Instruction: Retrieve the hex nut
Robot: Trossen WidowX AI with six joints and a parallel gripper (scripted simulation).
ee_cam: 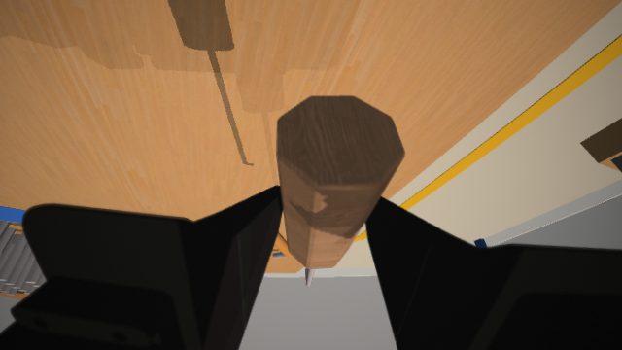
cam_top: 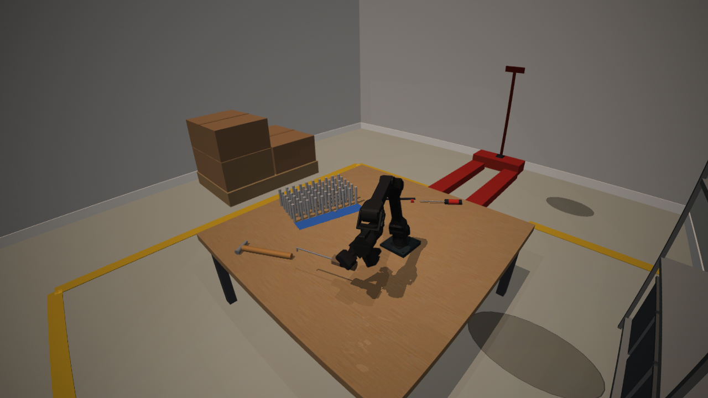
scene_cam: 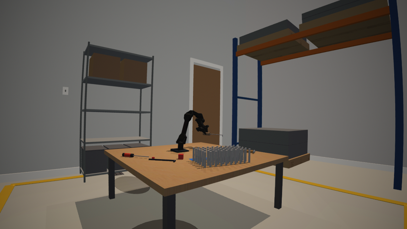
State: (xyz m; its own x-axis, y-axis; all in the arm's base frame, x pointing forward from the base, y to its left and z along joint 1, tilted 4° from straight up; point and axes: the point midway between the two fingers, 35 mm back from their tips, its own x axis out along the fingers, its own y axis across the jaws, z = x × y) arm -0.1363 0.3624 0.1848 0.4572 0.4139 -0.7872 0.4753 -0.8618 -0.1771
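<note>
Wooden, many-sided handle between its fingers, the gripper [cam_top: 352, 261] [scene_cam: 205, 132] [ee_cam: 325, 198] stood partly open, clamped on the hooked tool [cam_top: 336, 260] [scene_cam: 214, 134] [ee_cam: 340, 141] and raised above the table [cam_top: 420, 307] [scene_cam: 136, 168] [ee_cam: 146, 146]. Beyond the hook lay the hammer [cam_top: 267, 251] [scene_cam: 251, 151] [ee_cam: 283, 244]. Off to the gripper's side — well apart from it — ran the blue strip [cam_top: 326, 218] [scene_cam: 191, 159] [ee_cam: 12, 214], the upright spacers [cam_top: 316, 198] [scene_cam: 222, 156] [ee_cam: 19, 258] just behind. Whereabouts of the nut could not be told. Farther out, past the arm, lay a red-and-black screwdriver [cam_top: 453, 202] [scene_cam: 127, 155].
</note>
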